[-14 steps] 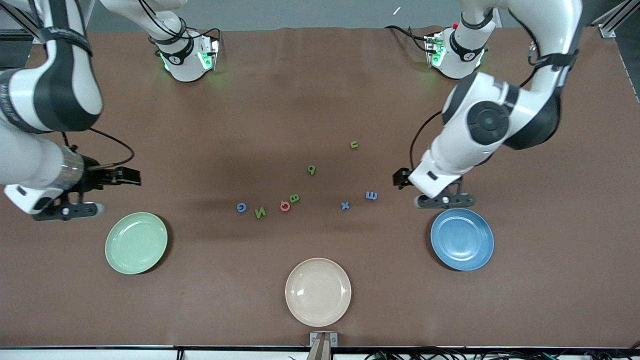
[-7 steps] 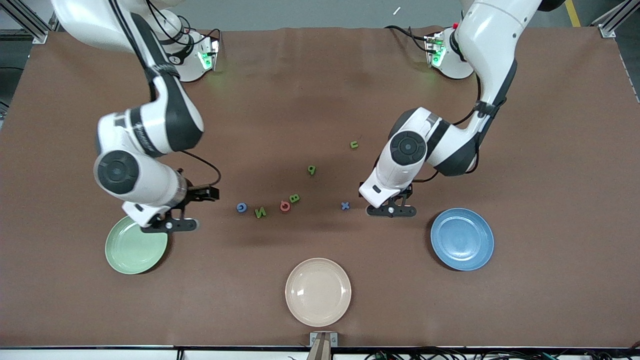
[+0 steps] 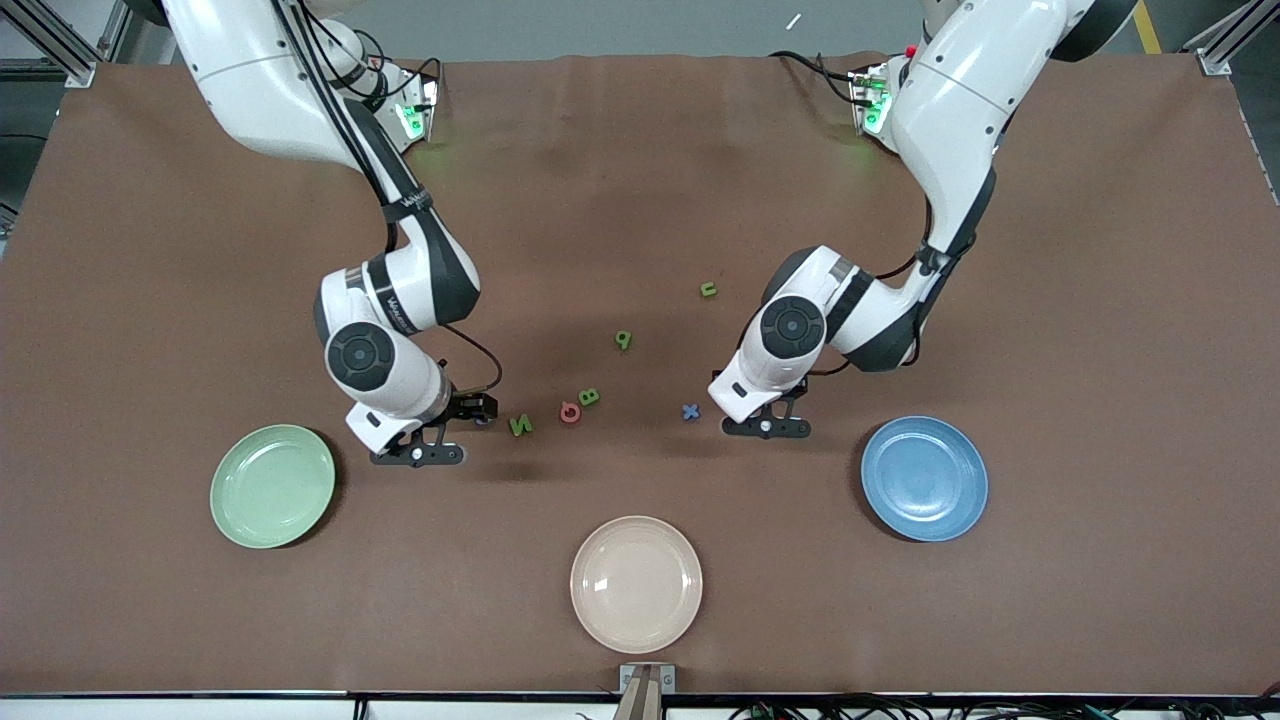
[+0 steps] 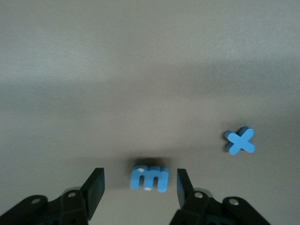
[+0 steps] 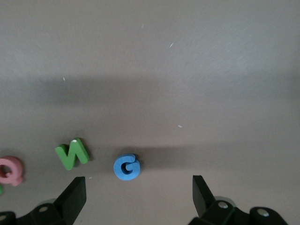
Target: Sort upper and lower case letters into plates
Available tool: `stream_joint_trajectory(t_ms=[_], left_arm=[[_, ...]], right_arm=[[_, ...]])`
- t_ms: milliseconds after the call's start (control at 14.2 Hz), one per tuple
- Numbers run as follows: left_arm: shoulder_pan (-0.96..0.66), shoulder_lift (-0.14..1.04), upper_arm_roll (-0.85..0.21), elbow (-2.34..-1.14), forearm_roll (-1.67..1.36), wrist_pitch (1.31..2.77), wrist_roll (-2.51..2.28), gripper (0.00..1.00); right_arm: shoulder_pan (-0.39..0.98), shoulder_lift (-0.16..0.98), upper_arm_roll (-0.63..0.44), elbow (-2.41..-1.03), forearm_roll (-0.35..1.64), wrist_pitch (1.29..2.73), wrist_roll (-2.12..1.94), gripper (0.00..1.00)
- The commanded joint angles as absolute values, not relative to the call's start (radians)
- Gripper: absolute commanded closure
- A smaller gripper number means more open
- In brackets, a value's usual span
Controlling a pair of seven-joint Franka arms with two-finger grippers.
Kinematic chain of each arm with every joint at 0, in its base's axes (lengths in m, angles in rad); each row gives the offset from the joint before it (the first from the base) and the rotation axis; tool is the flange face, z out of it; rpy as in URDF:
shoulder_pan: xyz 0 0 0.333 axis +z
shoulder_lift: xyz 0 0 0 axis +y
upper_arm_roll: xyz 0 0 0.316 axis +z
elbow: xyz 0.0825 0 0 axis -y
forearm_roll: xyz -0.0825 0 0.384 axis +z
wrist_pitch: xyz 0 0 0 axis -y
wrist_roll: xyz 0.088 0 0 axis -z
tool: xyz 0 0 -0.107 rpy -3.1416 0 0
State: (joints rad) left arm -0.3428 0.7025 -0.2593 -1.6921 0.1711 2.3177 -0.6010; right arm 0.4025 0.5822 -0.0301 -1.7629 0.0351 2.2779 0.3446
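Note:
A blue letter shaped like an E or m point(image 4: 149, 178) lies on the table between the fingers of my left gripper point(image 4: 139, 190), which is open with a gap on each side; in the front view the left gripper point(image 3: 750, 400) hides it. A blue x point(image 3: 690, 411) lies beside it. My right gripper point(image 5: 138, 194) stands wide open, low over a blue G point(image 5: 126, 167), next to a green N point(image 5: 72, 153) and a red Q point(image 5: 9, 171). The pale green plate point(image 3: 272, 486) and the blue plate point(image 3: 924, 478) hold nothing.
A green B point(image 3: 590, 397), a green p-shaped letter point(image 3: 623, 340) and a green u point(image 3: 708, 290) lie mid-table, farther from the camera. A cream plate point(image 3: 636, 584) sits near the table's front edge.
Both arms have swung in from the plates toward the letters and come down low. The left gripper's fingers have narrowed round the blue letter; the right gripper now covers the blue G.

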Motion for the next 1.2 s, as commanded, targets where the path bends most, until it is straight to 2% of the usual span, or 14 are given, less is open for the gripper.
stream_joint_trajectory(t_ms=[0,212,353,424,565,635,706,776,918,1129], left_arm=[[-0.344,0.704,-0.259,-1.73,0.19,2.385,-0.606,0.3],[-0.348,0.712,-0.261,-1.735,0.19,2.388,-0.607,0.36],[-0.351,0.712,-0.261,-1.749,0.19,2.388,-0.607,0.37],[-0.35,0.707,-0.261,-1.761,0.192,2.388,-0.607,0.41],[-0.351,0.71,-0.261,-1.77,0.192,2.388,-0.607,0.53],[-0.351,0.712,-0.259,-1.77,0.192,2.388,-0.606,0.62],[-0.35,0.709,-0.259,-1.77,0.192,2.387,-0.606,0.85],[-0.347,0.706,-0.259,-1.769,0.19,2.387,-0.606,0.94],[-0.33,0.692,-0.255,-1.755,0.189,2.387,-0.609,0.98],[-0.26,0.597,-0.233,-1.744,0.19,2.372,-0.598,0.99]], right_arm=[[0.431,0.574,-0.038,-1.845,0.063,2.373,0.357,0.0],[0.448,0.597,-0.038,-1.884,0.064,2.448,0.382,0.01],[0.477,0.603,-0.04,-1.887,0.064,2.459,0.402,0.03],[0.482,0.604,-0.04,-1.887,0.063,2.462,0.403,0.03],[0.482,0.607,-0.041,-1.887,0.06,2.467,0.402,0.05],[0.482,0.612,-0.041,-1.885,0.055,2.473,0.4,0.07],[0.477,0.612,-0.041,-1.885,0.051,2.474,0.397,0.07],[0.469,0.612,-0.041,-1.885,0.049,2.476,0.391,0.08],[0.465,0.618,-0.044,-1.884,0.043,2.503,0.388,0.08],[0.463,0.632,-0.048,-1.884,0.043,2.526,0.388,0.1]])
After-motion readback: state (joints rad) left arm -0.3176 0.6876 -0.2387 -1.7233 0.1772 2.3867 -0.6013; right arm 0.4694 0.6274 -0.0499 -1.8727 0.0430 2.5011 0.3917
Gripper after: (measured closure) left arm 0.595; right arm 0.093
